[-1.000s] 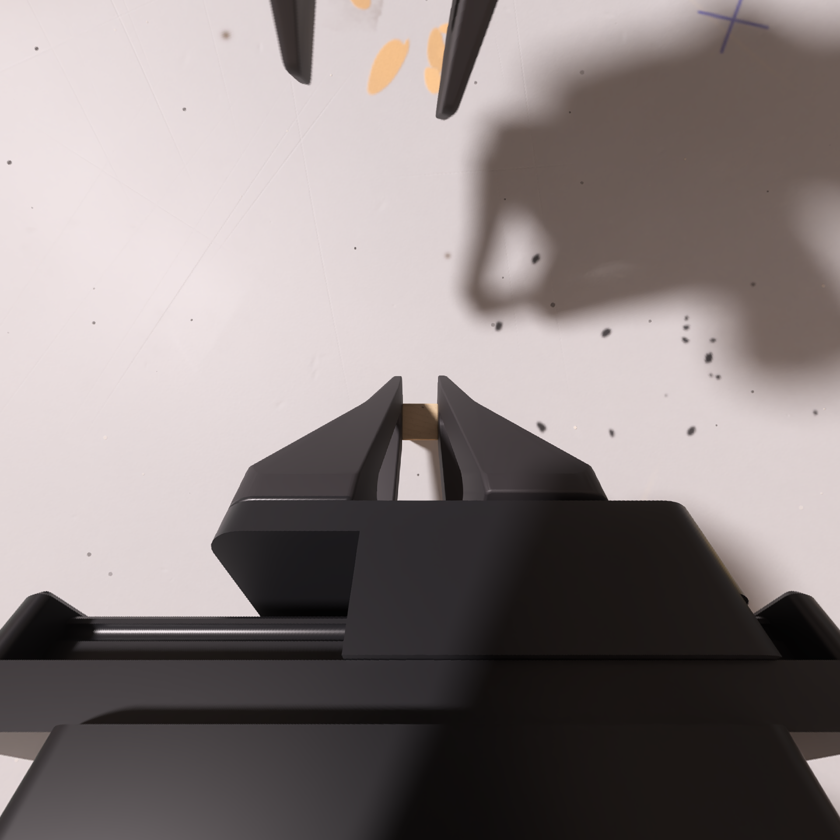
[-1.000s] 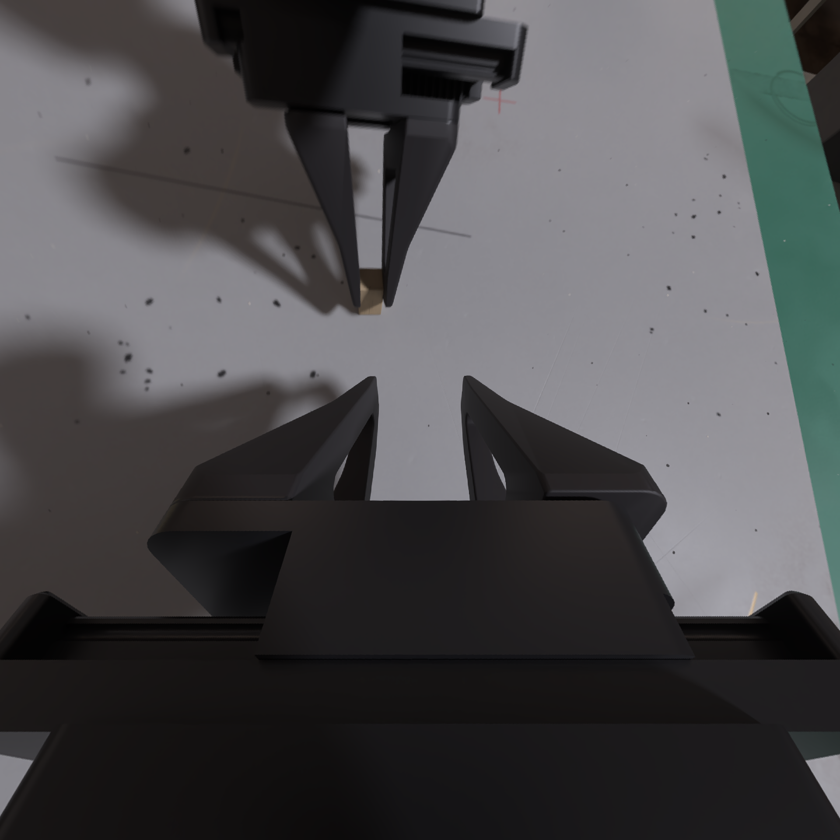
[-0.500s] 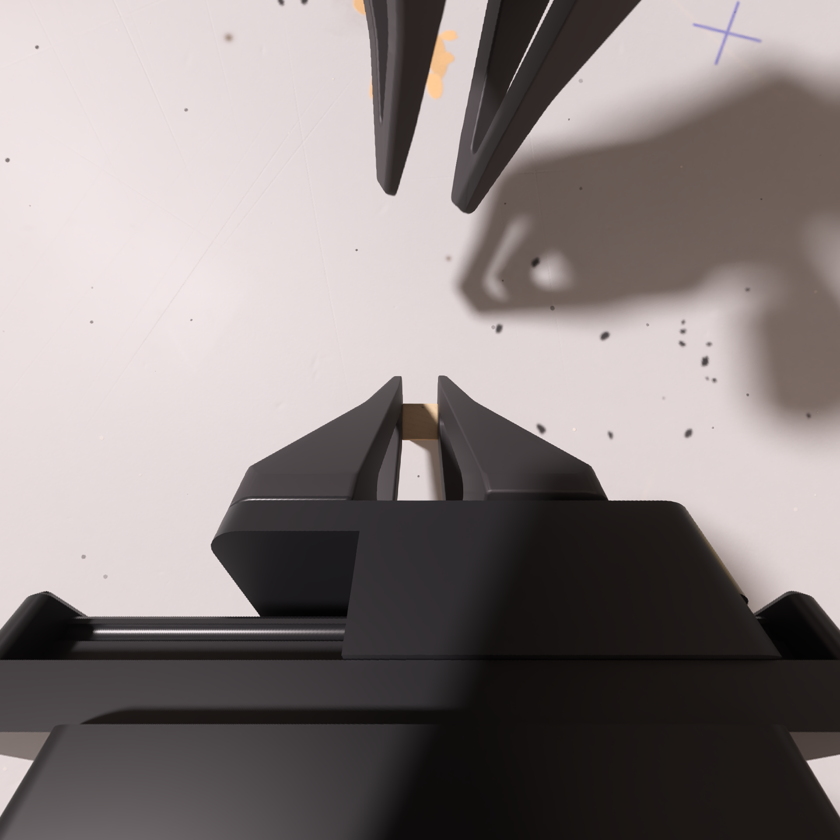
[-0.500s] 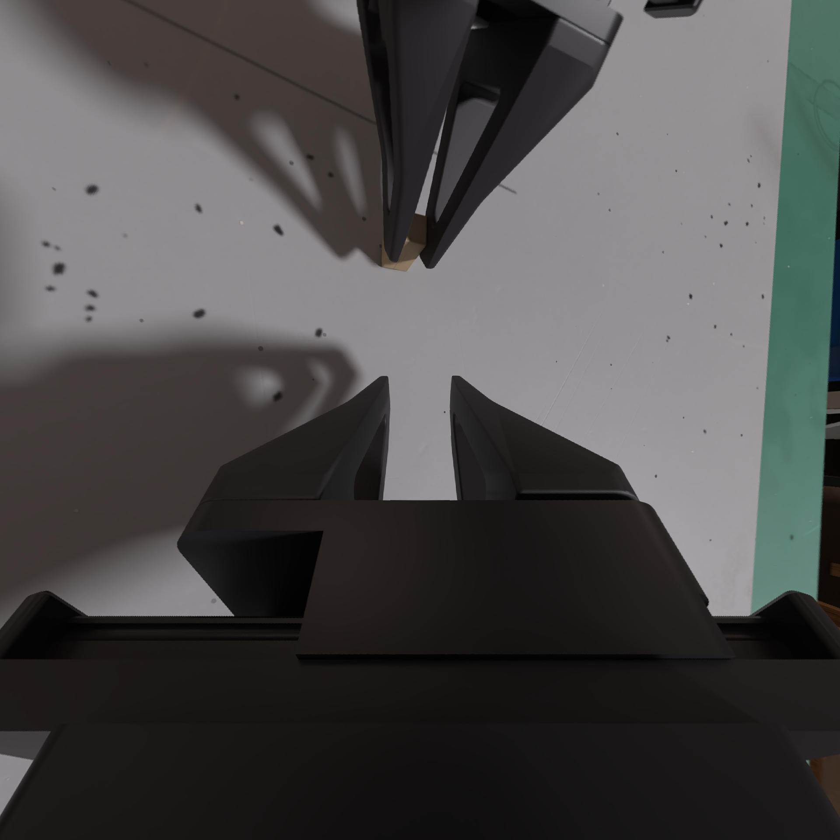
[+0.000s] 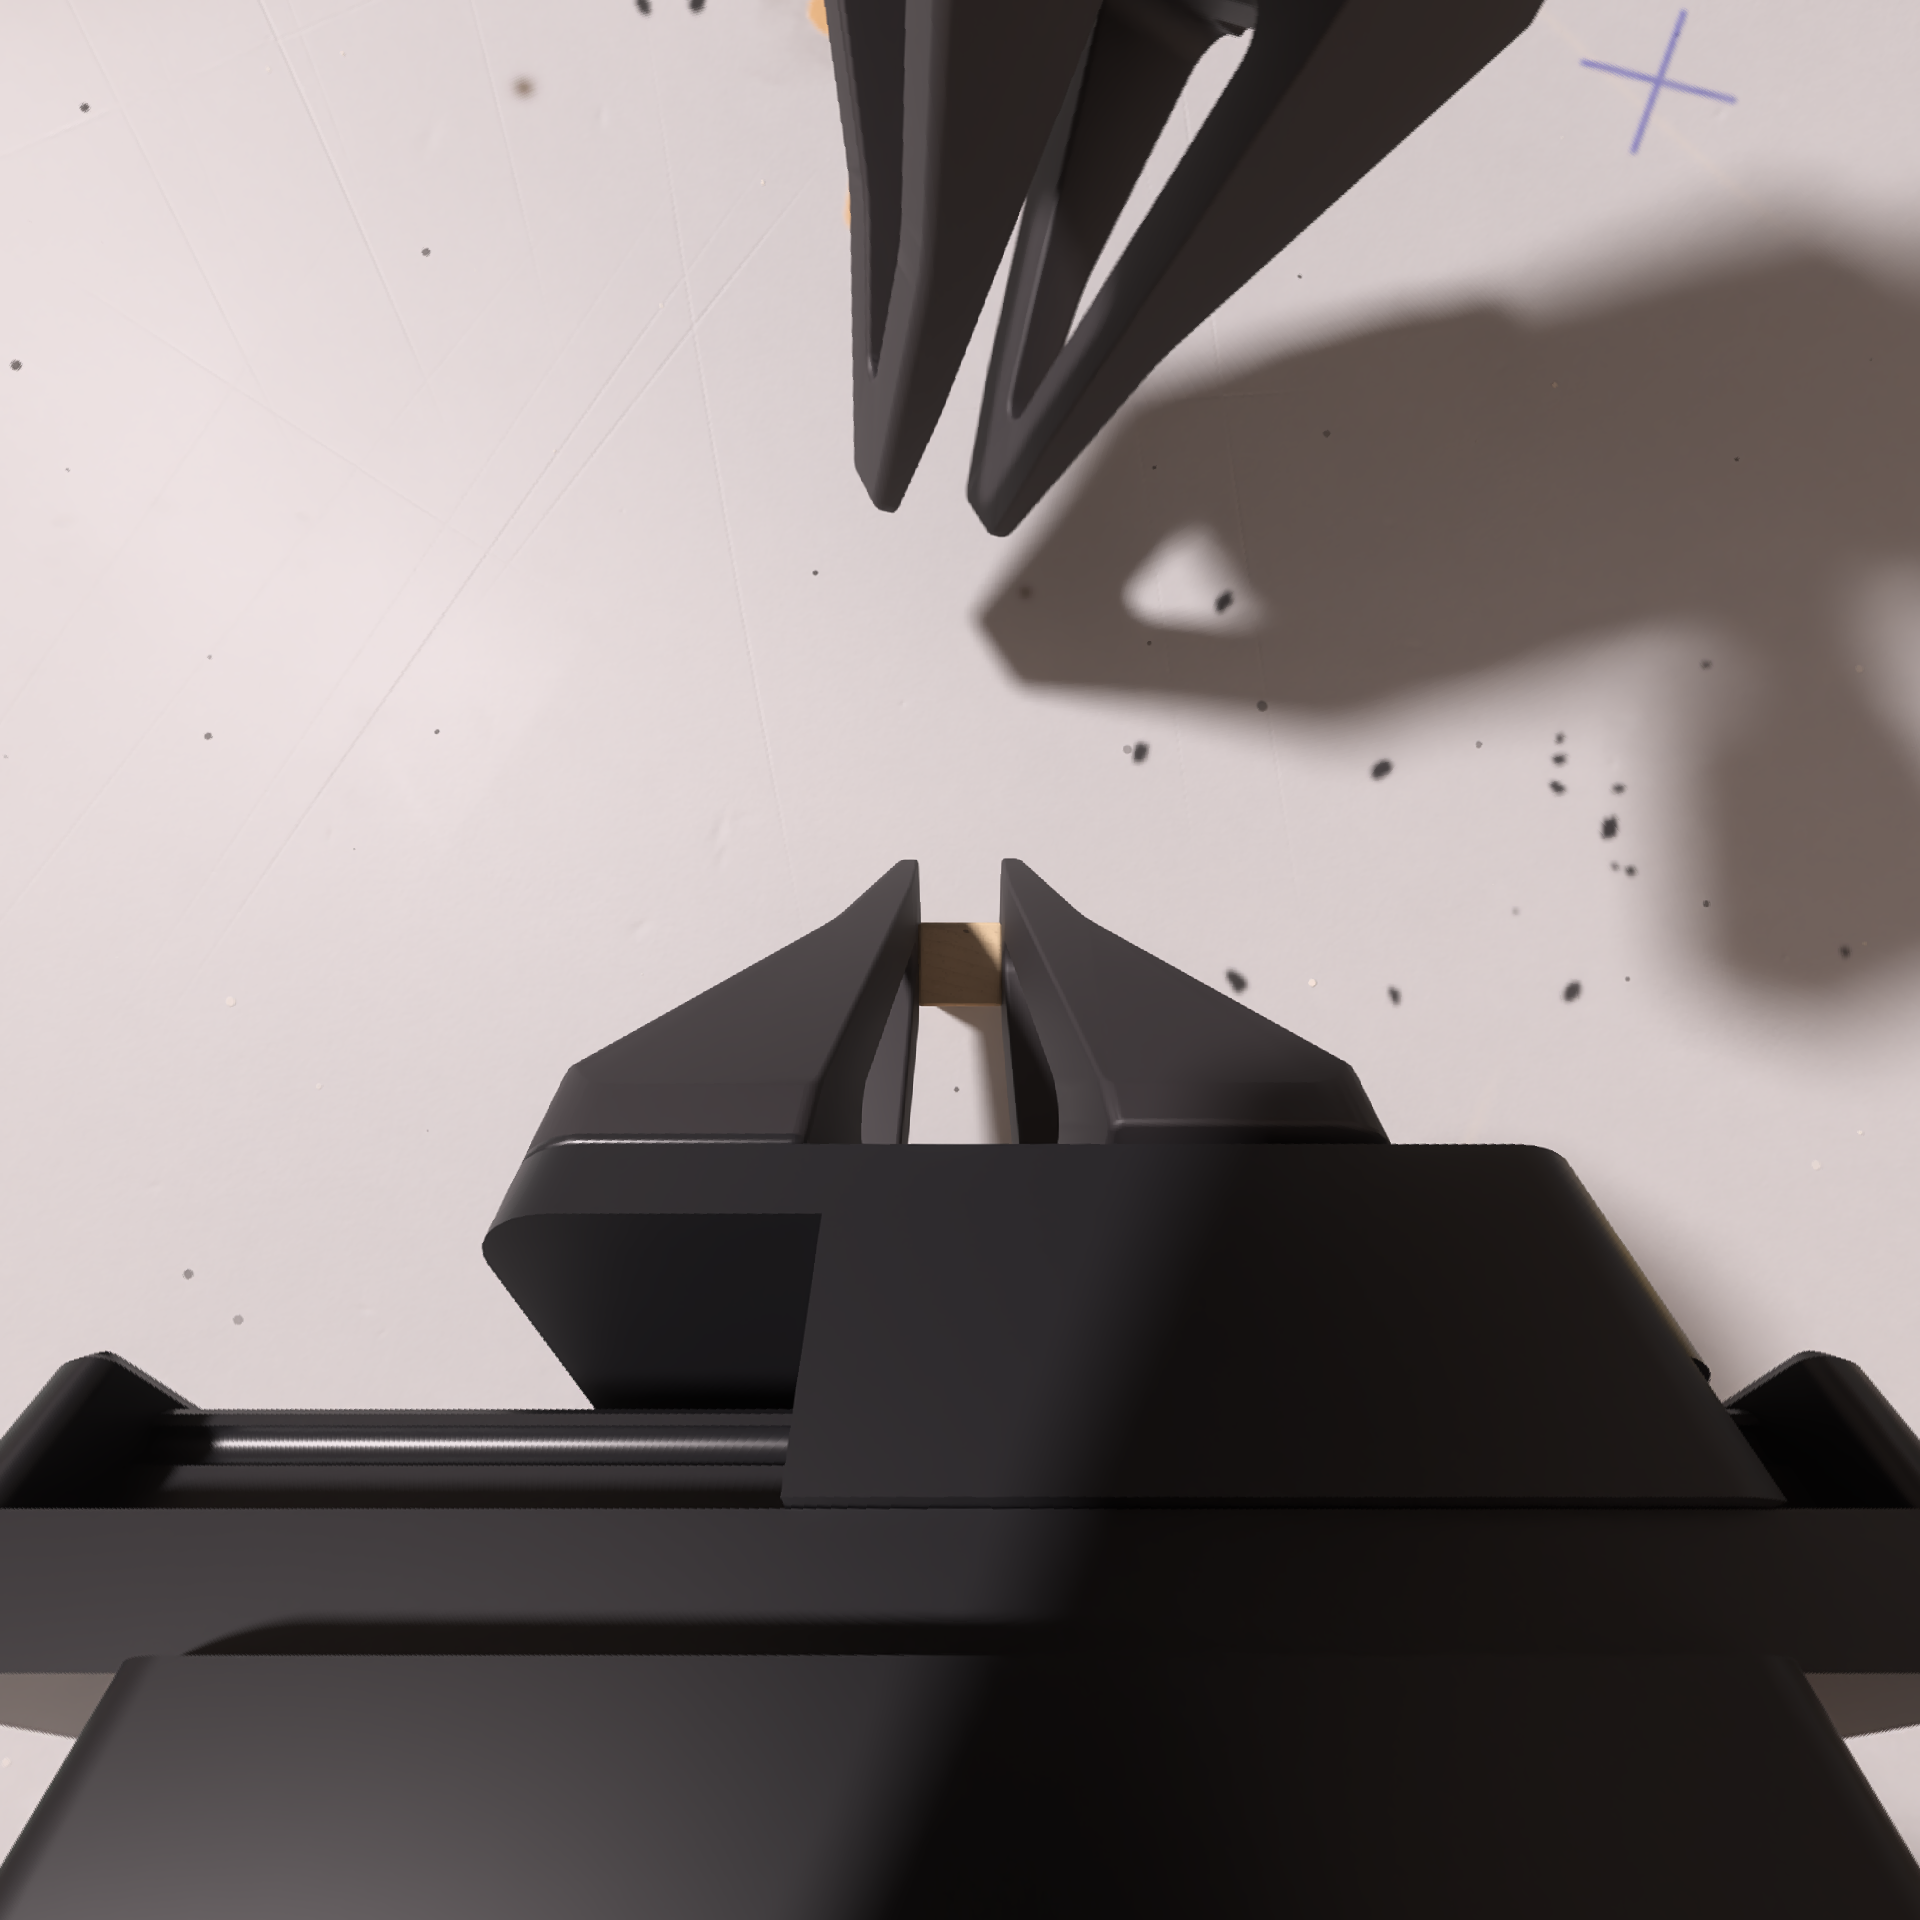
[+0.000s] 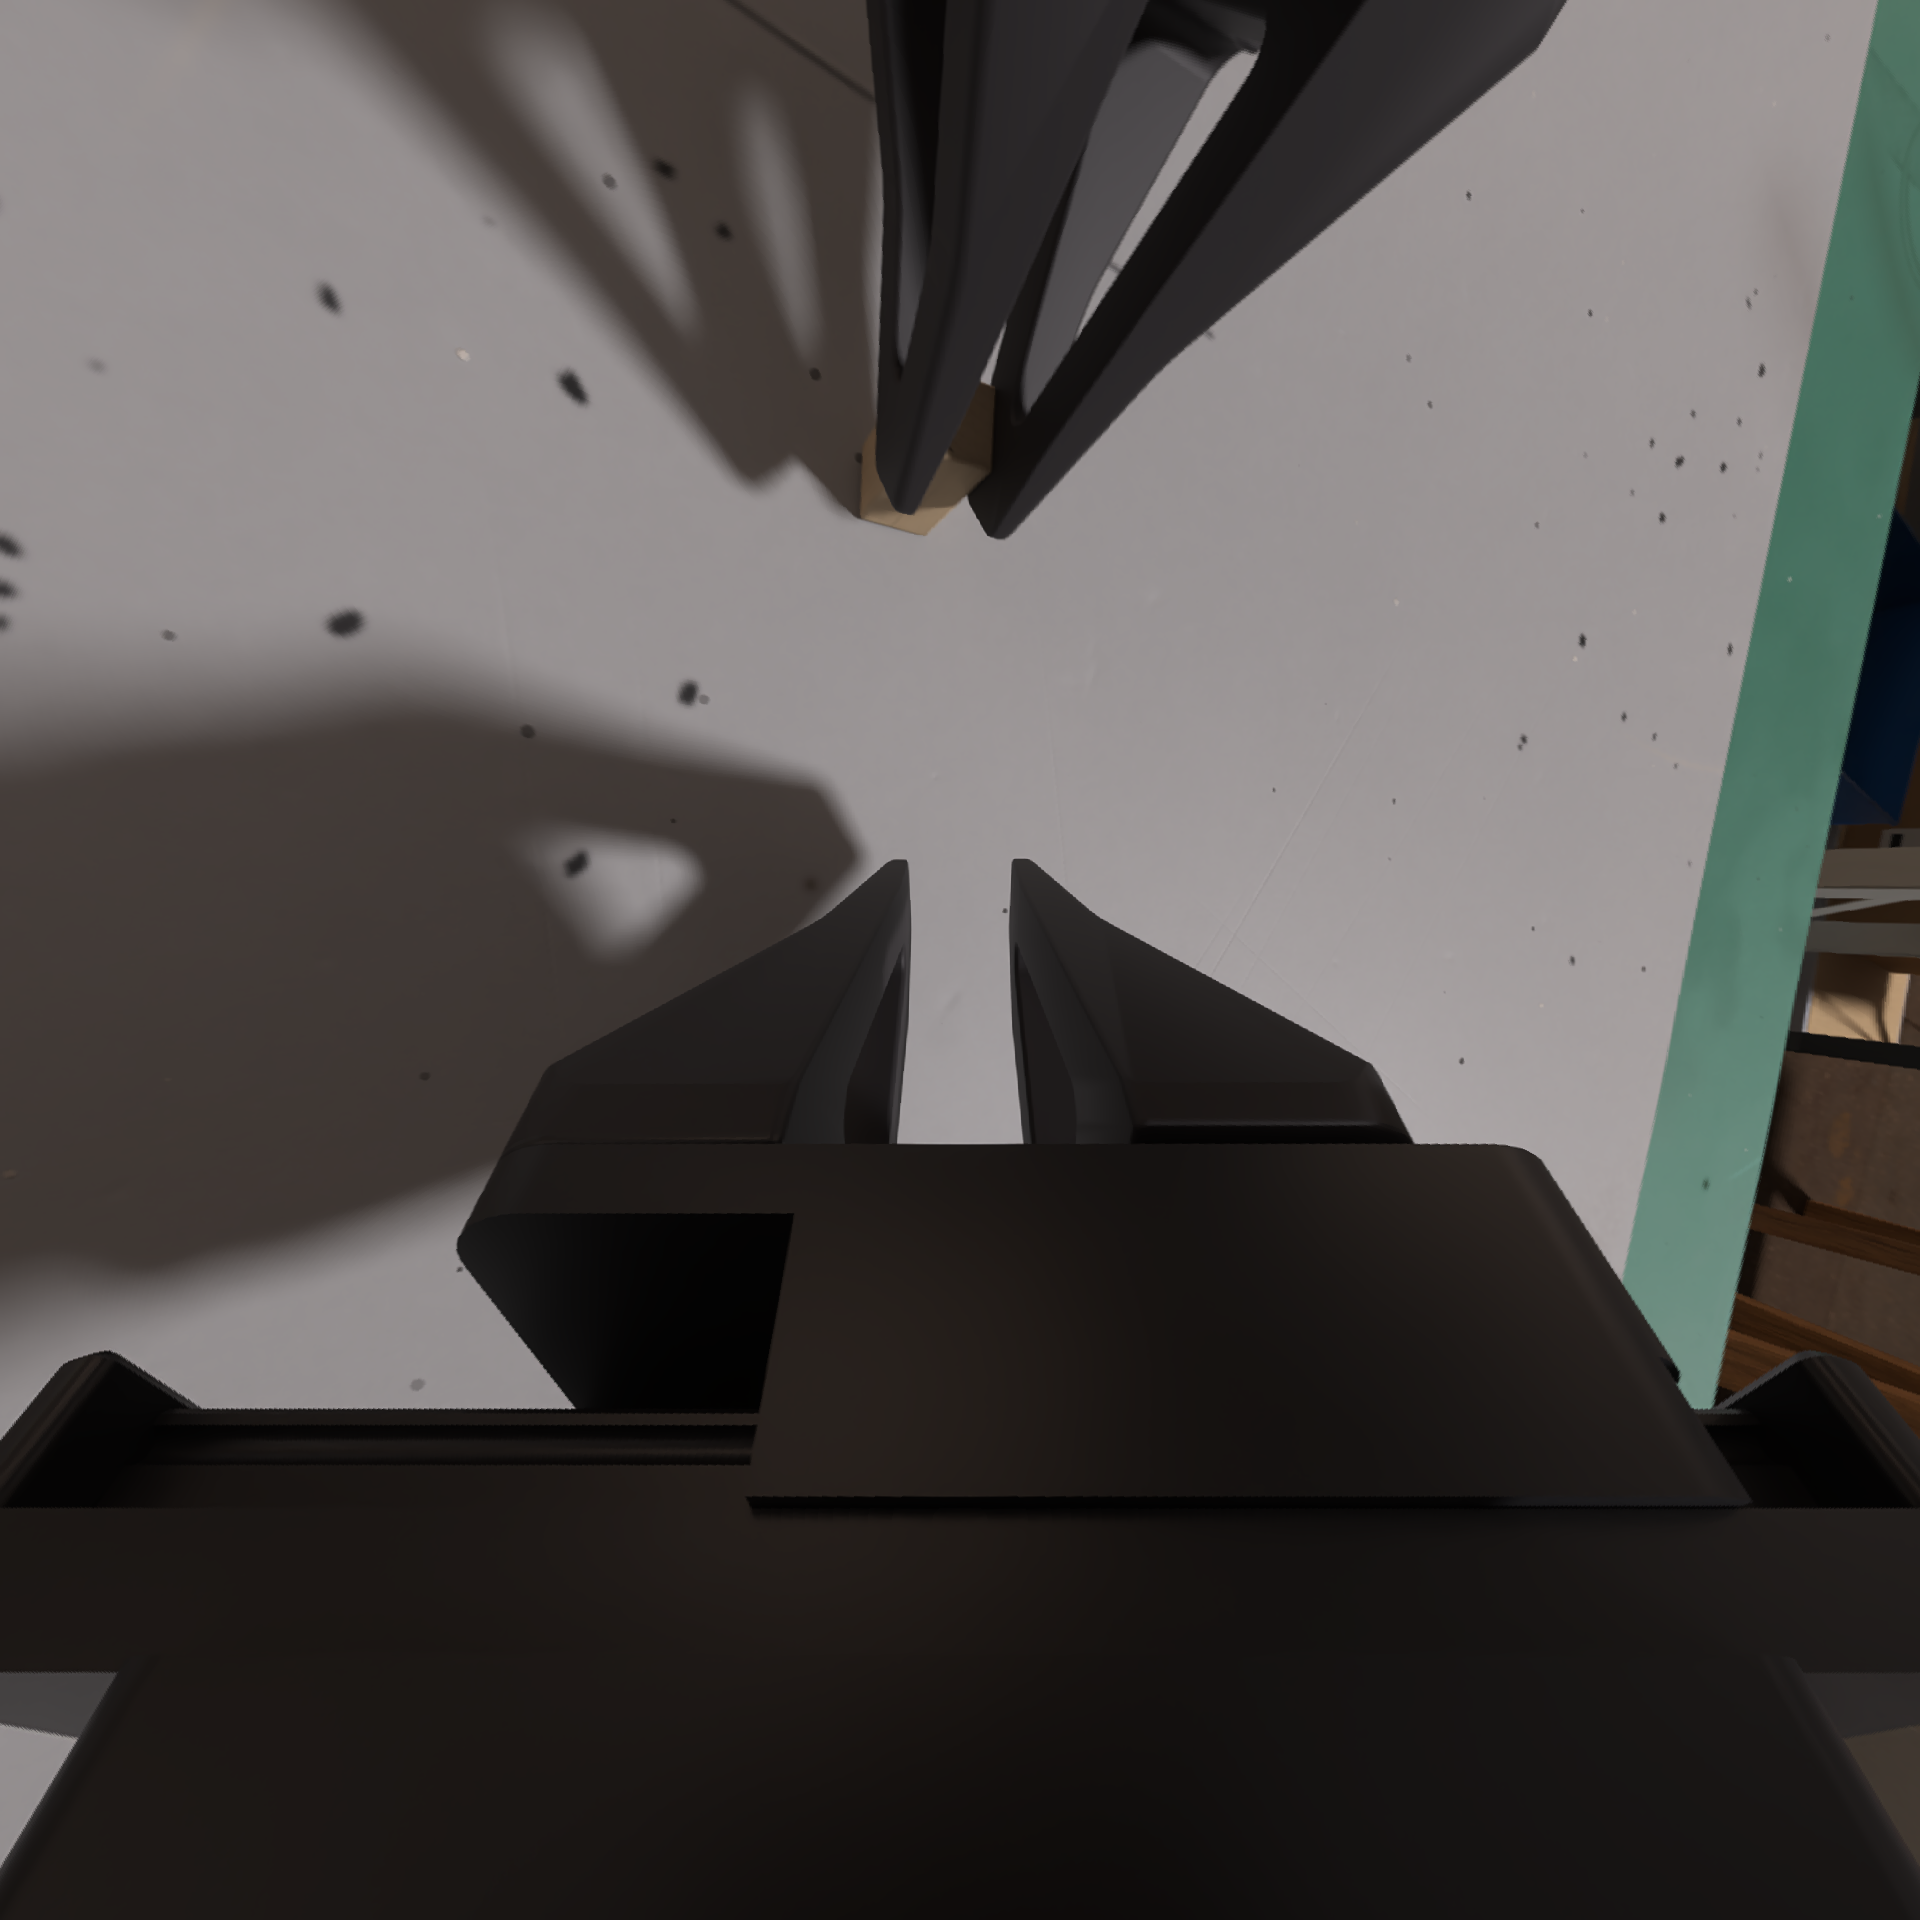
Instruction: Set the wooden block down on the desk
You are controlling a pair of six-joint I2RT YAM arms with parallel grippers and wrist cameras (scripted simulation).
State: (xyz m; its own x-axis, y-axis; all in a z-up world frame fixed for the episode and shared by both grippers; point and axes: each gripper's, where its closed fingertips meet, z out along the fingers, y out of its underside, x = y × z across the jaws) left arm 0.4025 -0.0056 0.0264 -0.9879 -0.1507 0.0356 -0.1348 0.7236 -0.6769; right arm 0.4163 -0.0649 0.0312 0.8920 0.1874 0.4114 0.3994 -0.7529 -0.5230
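Here, the left hand (image 5: 960, 883) is clamping a small wooden block (image 5: 958, 964) between its two black fingers, which are standing only the block's width apart; the pale wood is showing as a short strip set a little back from the fingertips. In the right wrist view the same hand is reaching in from the far side with the block (image 6: 916, 509) sticking out at the tips of its fingers, just above or against the tabletop (image 6: 1299, 644); whether the block is touching the surface cannot be told. The right hand (image 6: 960, 883) is holding nothing, its fingers standing a narrow gap apart with bare tabletop showing between them. The two hands are pointing toward each other, tips near but apart. The tabletop is pale grey, speckled with small dark spots, and broad soft shadows of both hands are falling across it. A thin blue cross (image 5: 1658, 85) is marking the tabletop at the far right of the left wrist view. A green strip (image 6: 1787, 727) is running along the right side of the right wrist view.
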